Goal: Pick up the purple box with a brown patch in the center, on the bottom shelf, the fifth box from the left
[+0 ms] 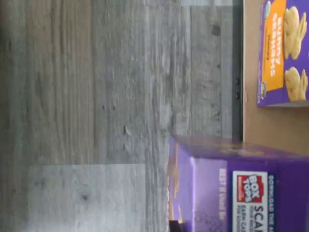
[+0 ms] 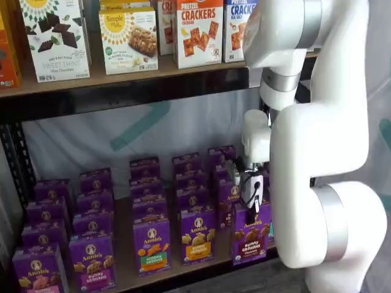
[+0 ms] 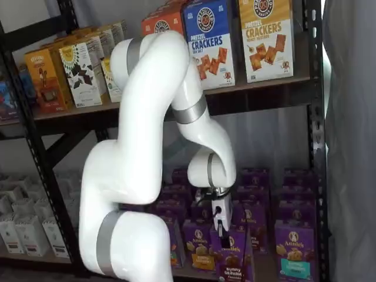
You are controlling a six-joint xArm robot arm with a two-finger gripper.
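Observation:
The purple box [image 2: 250,237] has dark brown bunny cookies on its front and stands second from the right end of the front row on the bottom shelf [image 2: 124,247]. My gripper [image 2: 252,196] is shut on its top edge; black fingers show in both shelf views. In a shelf view the box [image 3: 232,261] hangs under the gripper [image 3: 222,228], forward of its neighbours. In the wrist view the box's top [image 1: 241,188], with a Box Tops label, juts past the shelf's black front rail [image 1: 237,72] over the floor. The tan shelf board [image 1: 270,125] shows beside it.
A purple carton with orange-yellow snacks [image 2: 197,235] stands beside the held box and shows in the wrist view [image 1: 285,48]. A carton with a teal patch [image 3: 294,258] stands on the other side. Cracker boxes [image 2: 198,30] fill the shelf above. Grey wood floor [image 1: 96,96] lies below.

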